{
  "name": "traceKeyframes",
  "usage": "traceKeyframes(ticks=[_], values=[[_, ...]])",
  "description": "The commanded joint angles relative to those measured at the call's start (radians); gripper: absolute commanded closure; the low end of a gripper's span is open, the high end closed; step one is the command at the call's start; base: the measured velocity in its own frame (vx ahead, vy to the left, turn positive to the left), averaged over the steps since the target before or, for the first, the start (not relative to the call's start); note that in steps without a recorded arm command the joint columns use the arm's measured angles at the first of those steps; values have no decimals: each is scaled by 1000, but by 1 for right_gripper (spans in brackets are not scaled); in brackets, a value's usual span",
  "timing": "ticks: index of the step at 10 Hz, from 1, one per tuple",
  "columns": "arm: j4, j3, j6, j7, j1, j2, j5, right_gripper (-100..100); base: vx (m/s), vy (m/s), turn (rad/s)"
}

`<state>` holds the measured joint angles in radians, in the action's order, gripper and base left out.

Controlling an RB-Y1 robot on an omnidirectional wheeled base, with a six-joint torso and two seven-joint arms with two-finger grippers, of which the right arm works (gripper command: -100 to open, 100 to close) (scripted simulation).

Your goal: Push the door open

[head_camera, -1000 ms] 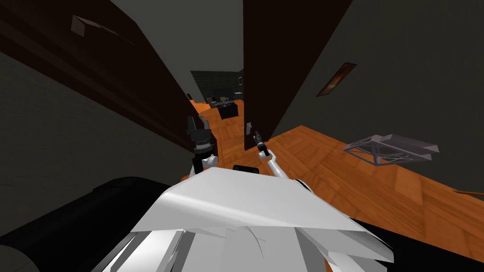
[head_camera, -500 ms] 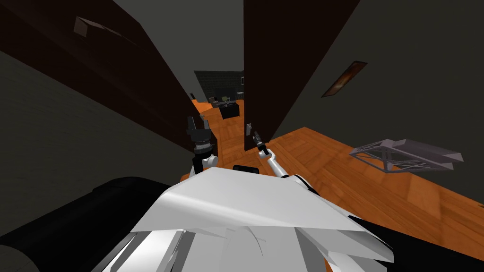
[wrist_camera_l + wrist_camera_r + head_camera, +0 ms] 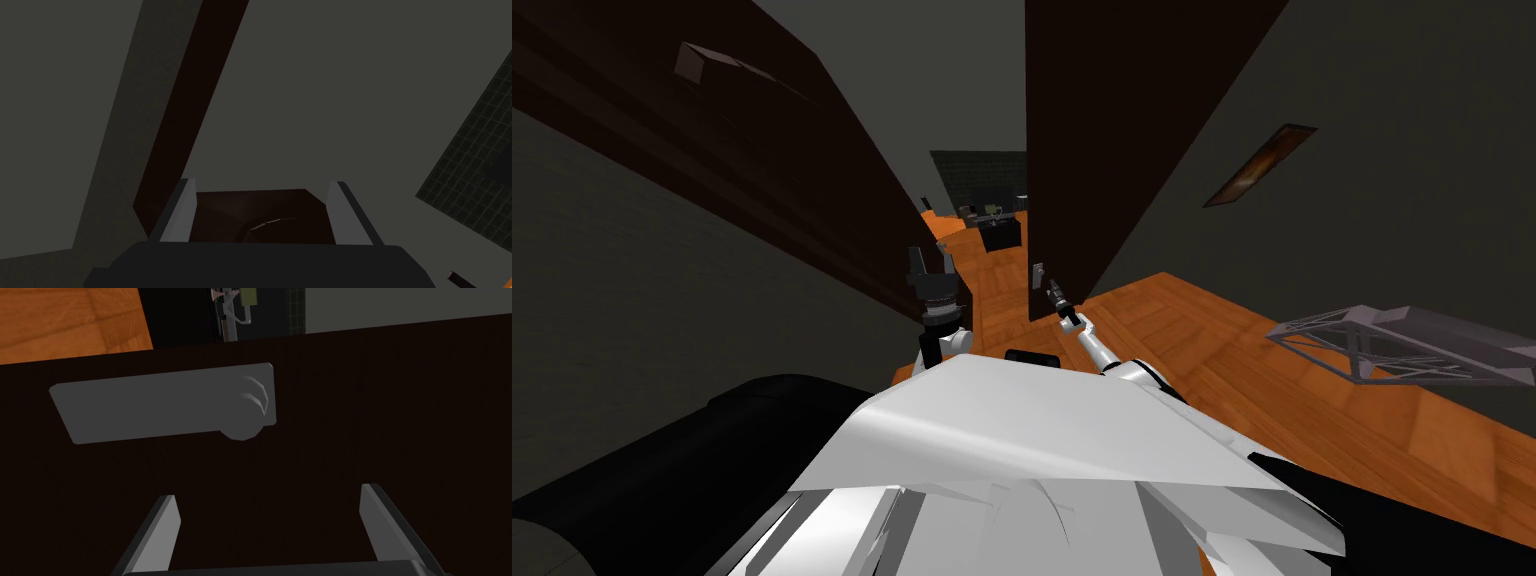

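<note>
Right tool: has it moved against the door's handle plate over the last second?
No. In the head view the right tool stays just right of the handle plate on the door; the room around slid, so the camera moved.

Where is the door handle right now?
In the head view, the grey door handle sits on the dark door near its edge, just beyond the open right gripper.

Dark brown door (image 3: 1102, 130) partly ajar, upright; grey handle plate (image 3: 160, 404) near its free edge.
</note>
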<state>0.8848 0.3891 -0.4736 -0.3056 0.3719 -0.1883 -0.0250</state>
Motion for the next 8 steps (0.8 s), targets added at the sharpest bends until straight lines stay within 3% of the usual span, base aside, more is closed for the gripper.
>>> traceKeyframes(ticks=[1,4,5,8], values=[[-36,9,-3,-8,21,-1,-1,-100,56,-57,69],[-99,25,-7,-25,60,-7,-4,-100,42,-52,55],[-82,21,-5,-19,50,-5,-3,-100,20,-27,19],[-91,12,-5,-13,53,1,-4,-100,154,47,28]])
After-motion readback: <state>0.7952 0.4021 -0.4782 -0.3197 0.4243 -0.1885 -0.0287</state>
